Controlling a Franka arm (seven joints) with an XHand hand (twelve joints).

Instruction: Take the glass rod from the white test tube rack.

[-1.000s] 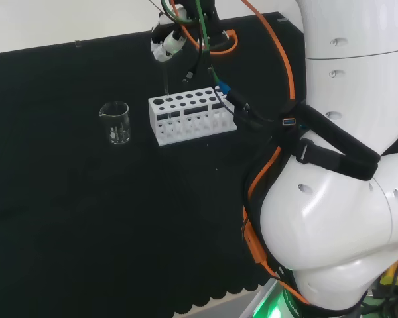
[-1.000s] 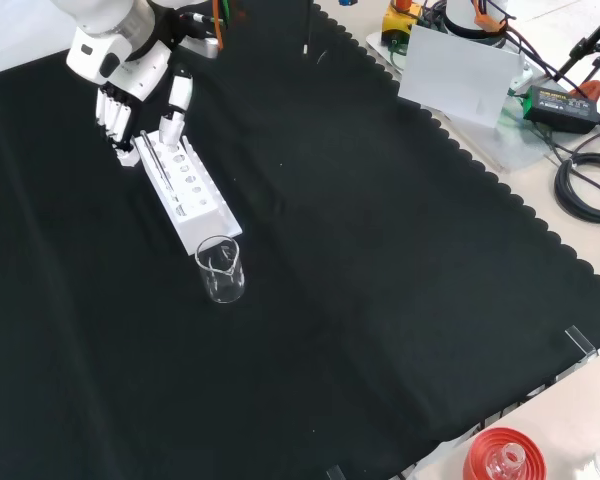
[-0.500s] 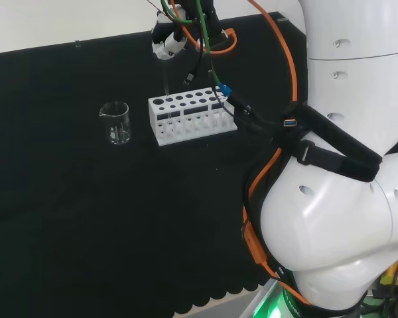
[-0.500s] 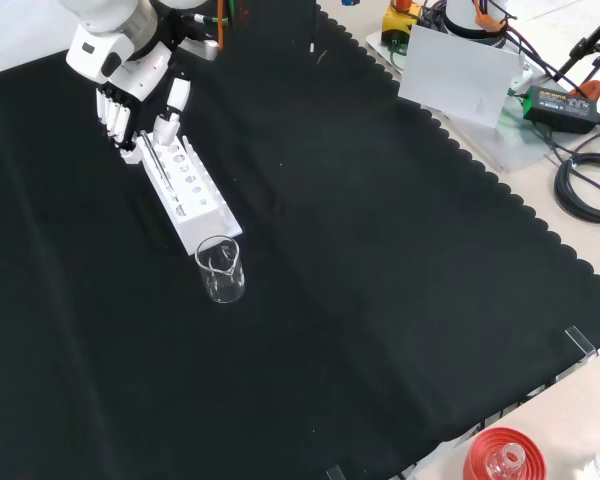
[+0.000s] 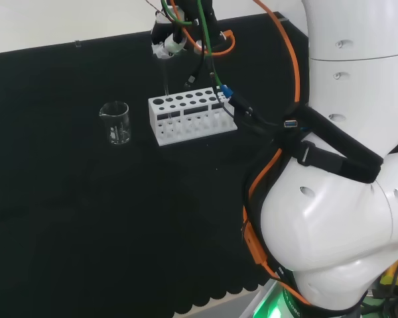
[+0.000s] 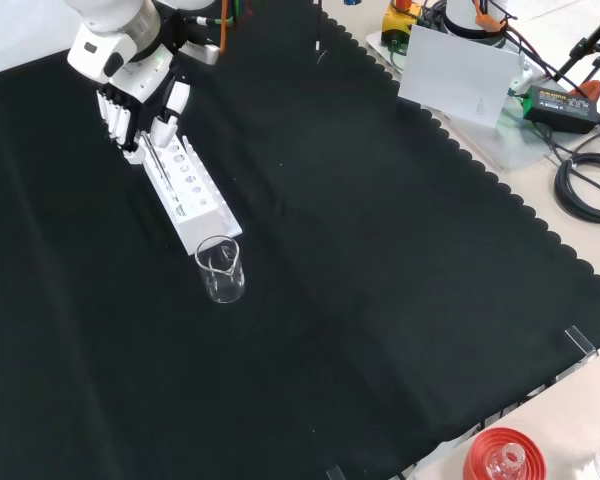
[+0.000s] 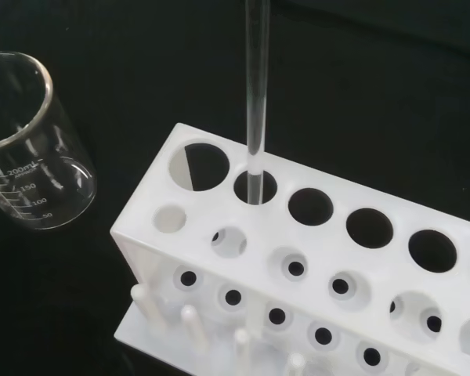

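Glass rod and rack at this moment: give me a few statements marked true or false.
1. The glass rod stands in a hole of the white rack. True.
2. The beaker lies on its side. False: it stands upright on the cloth.
3. The hand is at the rod's upper end, above the rack. True.
4. The rod is in the rack's large corner hole. False: it is in the hole next to that one.
5. The beaker holds the rod. False: it looks empty.

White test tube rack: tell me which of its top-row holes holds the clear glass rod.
The second hole from the end by the clear glass beaker. The clear glass rod stands upright in it; the other holes in that row are empty.
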